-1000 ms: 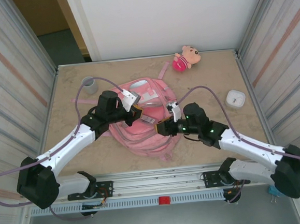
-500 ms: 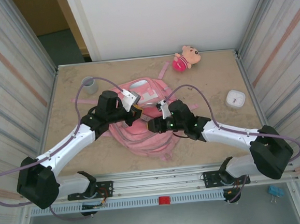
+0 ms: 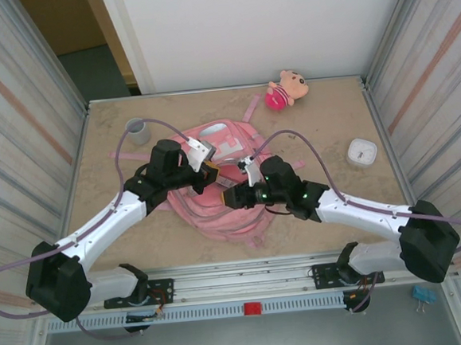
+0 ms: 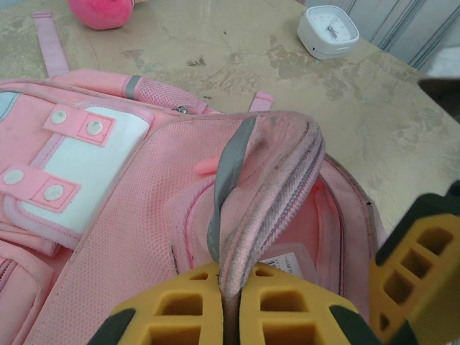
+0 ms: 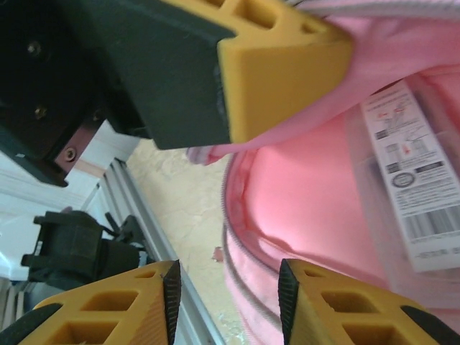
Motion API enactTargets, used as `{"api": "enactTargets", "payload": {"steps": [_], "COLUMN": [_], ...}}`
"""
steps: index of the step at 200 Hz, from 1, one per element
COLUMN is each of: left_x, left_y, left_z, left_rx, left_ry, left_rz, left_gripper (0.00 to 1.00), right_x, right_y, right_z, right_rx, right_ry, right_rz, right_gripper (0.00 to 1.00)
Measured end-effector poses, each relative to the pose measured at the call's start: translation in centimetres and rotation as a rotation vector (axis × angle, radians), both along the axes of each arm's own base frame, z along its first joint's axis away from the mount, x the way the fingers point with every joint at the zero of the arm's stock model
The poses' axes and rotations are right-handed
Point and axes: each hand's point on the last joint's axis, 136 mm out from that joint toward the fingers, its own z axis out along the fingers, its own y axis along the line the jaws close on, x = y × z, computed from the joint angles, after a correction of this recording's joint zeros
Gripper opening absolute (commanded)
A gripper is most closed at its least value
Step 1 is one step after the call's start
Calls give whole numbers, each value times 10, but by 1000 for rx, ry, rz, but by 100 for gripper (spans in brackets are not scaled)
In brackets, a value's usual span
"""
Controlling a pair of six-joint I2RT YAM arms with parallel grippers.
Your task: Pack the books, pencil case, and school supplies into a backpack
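The pink backpack (image 3: 218,221) lies flat mid-table with its main zip open. My left gripper (image 3: 208,173) is shut on the backpack's upper zip rim (image 4: 273,172) and holds it lifted; its yellow fingertips (image 4: 228,277) pinch the fabric. My right gripper (image 3: 226,197) hovers open at the mouth, jaws apart over the lower rim (image 5: 251,266) with nothing between them (image 5: 228,287). Inside the backpack (image 5: 309,194) lies a clear packet with a barcode label (image 5: 406,180); which item it is I cannot tell. Books, pencil case and school supplies are hidden.
A grey cup (image 3: 139,131) stands at the back left. A small pink plush doll (image 3: 286,88) lies at the back edge, and a white rounded-square alarm clock (image 3: 362,152) sits to the right. The left gripper's finger (image 5: 280,65) hangs close above the right one.
My right gripper has moved left, from over the backpack's right part further across its open mouth. The left gripper has kept its hold on the rim without moving.
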Motion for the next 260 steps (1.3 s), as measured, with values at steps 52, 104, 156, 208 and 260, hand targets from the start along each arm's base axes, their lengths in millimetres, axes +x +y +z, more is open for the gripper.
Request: {"api": "enactTargets", "payload": {"steps": [52, 104, 156, 208, 260], "left_x": [0, 0, 0, 0, 0], "left_y": [0, 0, 0, 0, 0], "left_z": [0, 0, 0, 0, 0], "left_rx": [-4, -1, -2, -3, -4], "left_ry": [4, 5, 5, 5, 4], "left_rz": [3, 6, 3, 3, 3], "left_gripper": [1, 1, 1, 1, 1], "right_x": [4, 34, 87, 72, 34], "right_y": [12, -2, -47, -48, -29], "right_z": [-27, -30, -29, 8, -1], "right_rx": [-40, -50, -56, 1, 3], "right_ry": [75, 99, 96, 18, 60], "right_rz": [1, -98, -280, -243, -160], "right_gripper": [49, 49, 49, 48, 41]}}
